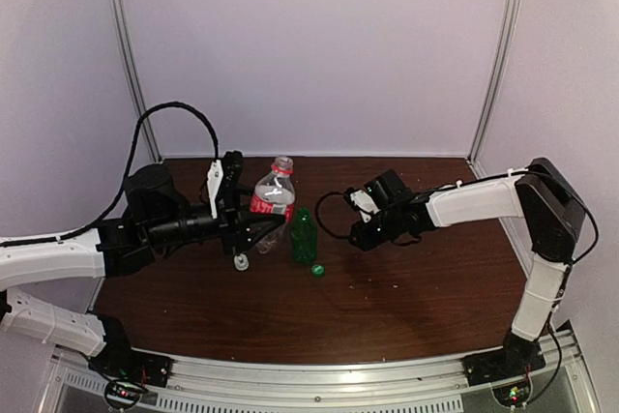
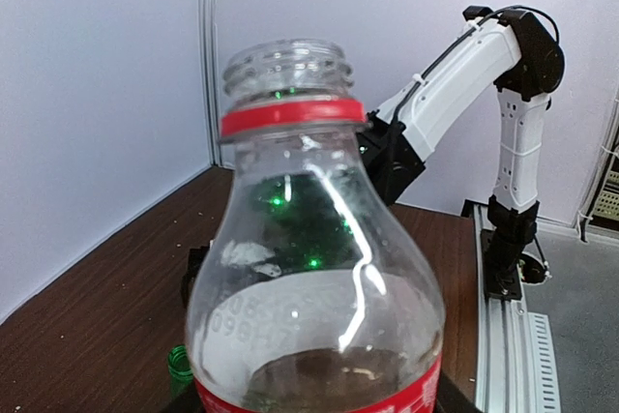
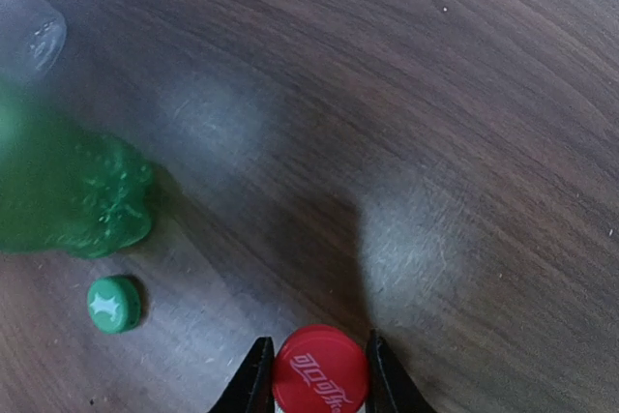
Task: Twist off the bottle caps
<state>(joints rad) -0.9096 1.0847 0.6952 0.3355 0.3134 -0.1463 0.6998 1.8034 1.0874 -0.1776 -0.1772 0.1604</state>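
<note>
Jaws on the right pinch the round red cap (image 3: 320, 372); left jaws clamp the clear, threaded-neck bottle (image 2: 314, 239).

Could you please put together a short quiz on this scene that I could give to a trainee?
1. Fill in the blank: the green cap lies on the ___ beside the green bottle.
2. True or false: the red-label bottle held by the left gripper has its cap screwed on.
3. What does the right gripper hold between its fingers? A: the green cap. B: the red cap. C: nothing.

Key: 1, table. 2, false: its threaded neck is bare. 3, B.
</note>
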